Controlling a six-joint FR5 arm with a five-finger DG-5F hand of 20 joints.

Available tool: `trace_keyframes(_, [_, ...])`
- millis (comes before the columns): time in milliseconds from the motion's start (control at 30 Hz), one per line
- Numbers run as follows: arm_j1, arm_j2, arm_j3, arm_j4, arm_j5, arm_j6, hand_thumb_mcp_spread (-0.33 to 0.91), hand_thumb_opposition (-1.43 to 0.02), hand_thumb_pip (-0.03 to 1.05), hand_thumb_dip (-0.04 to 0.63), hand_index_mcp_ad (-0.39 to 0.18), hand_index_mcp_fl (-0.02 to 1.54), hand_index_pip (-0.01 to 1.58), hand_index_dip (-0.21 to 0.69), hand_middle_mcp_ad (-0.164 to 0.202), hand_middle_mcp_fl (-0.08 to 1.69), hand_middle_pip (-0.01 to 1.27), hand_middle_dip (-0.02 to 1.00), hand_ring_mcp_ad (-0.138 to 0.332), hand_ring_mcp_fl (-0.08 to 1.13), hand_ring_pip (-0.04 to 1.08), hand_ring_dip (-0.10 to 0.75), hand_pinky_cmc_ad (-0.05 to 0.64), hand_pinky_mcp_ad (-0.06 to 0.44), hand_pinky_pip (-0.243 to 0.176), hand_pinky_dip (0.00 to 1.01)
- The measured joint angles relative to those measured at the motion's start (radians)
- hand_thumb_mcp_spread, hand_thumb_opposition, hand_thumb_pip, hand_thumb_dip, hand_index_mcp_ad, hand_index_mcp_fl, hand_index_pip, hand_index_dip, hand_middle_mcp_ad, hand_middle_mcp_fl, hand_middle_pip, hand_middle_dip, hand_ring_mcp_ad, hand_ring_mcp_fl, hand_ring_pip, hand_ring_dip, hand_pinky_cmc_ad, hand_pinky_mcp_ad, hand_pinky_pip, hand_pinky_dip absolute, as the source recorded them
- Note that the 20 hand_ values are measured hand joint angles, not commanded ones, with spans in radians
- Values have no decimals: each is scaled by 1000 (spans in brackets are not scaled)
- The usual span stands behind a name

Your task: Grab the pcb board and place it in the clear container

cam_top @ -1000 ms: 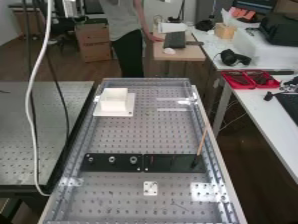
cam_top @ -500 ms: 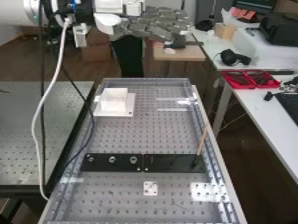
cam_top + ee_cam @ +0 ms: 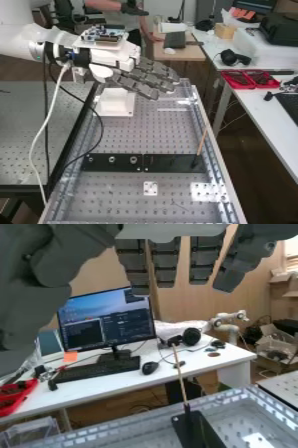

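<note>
While above the perforated bench (image 3: 136, 137), the hand (image 3: 141, 80) closed slightly, its fingers nearly straight.

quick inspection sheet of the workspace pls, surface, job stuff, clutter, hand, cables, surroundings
Surface: perforated metal bench with raised edges
Job's things: clear plastic box beyond the bench edge, possibly the container; pcb to grab: nothing seen
Clutter: white block on a white plate; dark strips across the bench, thin rod standing tilted at one end
Hand: open, fingers straight, above the bench's far end
Cables: white cable and black cable hang from the arm
Surroundings: white desk with red trays, monitor
</note>
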Motion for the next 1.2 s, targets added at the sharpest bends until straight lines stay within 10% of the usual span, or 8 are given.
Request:
trace_keyframes(667, [-48,-128,-79,106,113,28,497,-742,333,129,-72,506,148,222,110,5,138,91,188,12,84,-10,302,164,-106,204])
trace_keyframes(1200, [-113,-266,1,146,36,-11,545,-785,332,176,-115,476,693,222,80,23,138,108,178,3,75,-5,269,152,-91,195])
